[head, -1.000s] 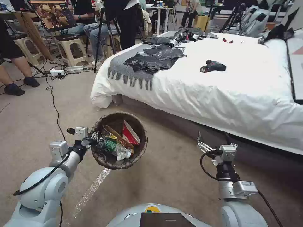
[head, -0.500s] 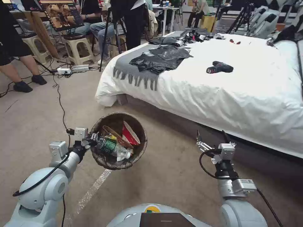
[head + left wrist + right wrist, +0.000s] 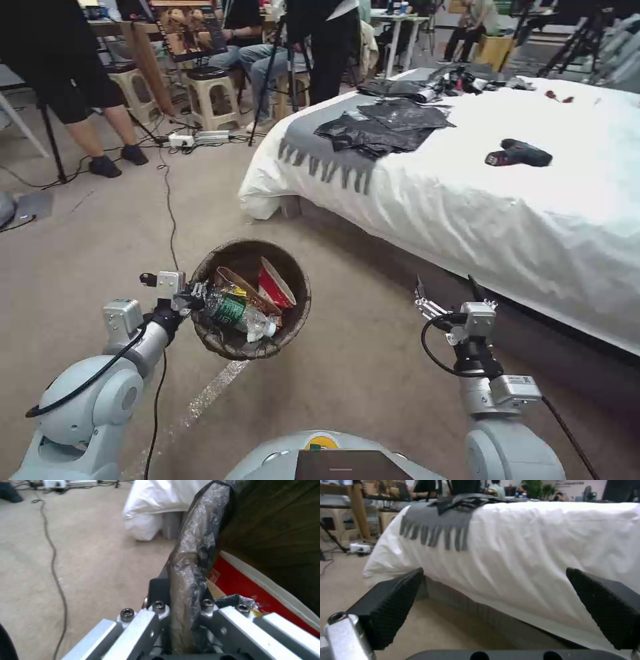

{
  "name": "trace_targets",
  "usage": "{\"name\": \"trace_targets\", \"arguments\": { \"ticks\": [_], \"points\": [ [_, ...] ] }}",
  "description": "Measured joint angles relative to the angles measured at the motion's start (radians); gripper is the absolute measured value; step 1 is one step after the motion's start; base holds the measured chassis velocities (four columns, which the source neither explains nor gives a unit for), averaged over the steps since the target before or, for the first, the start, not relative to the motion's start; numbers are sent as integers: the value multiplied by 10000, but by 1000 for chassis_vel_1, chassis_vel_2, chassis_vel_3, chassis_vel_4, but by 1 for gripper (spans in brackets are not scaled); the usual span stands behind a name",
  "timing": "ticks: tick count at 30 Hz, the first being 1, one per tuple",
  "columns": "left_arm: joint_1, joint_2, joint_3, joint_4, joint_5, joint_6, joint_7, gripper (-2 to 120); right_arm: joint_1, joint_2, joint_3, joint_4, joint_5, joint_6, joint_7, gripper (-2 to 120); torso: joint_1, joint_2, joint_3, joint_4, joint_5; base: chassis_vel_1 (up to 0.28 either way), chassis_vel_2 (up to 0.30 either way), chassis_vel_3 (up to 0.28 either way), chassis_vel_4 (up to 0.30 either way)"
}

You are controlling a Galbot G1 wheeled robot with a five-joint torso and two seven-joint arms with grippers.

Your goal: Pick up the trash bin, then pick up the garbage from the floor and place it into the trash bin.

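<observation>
Since the earlier pictures the whole head view has swung, so that the bed point(image 3: 507, 200) is seen farther toward the robot's right and more carpet is shown on the left; this is the camera's turning, and the trash bin point(image 3: 293, 320) is held in the same place before the robot. The bin is carried above the floor point(image 3: 100, 233) at the left front, tipped so that its mouth is turned up toward the head camera; its brown outer wall is seen beneath the thin, see-through bag folded over the rim. Inside, a green-labelled bottle point(image 3: 237, 311) is laid across the opening, its cap end pointed toward the robot's right, with a red-and-white packet point(image 3: 275, 283) and a brown paper piece point(image 3: 237, 280) leaned behind it (what lies deeper cannot be made out). The rim is clamped by the fingers point(image 3: 230, 620) of the left gripper point(image 3: 193, 293), one inside the bin and one outside, as seen in the left wrist view, where only a slice of the bagged rim and the red packet is visible. The right gripper point(image 3: 445, 293) is held well above the carpet near the bed's side, its fingers point(image 3: 393, 605) spread apart with nothing between them. On the bed a grey fringed throw point(image 3: 320, 143), black bags point(image 3: 380, 127) and a dark power drill point(image 3: 519, 153) are seen.
</observation>
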Motion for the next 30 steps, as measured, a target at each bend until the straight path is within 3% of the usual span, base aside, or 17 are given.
{"name": "trace_targets", "arguments": {
  "ticks": [30],
  "points": [
    [80,-16,-114,-100,-25,-35,47,2,39,-143,-72,-85,57,-151,83,100,0,0,0,-1,0,88,85,86,85]
  ]
}}
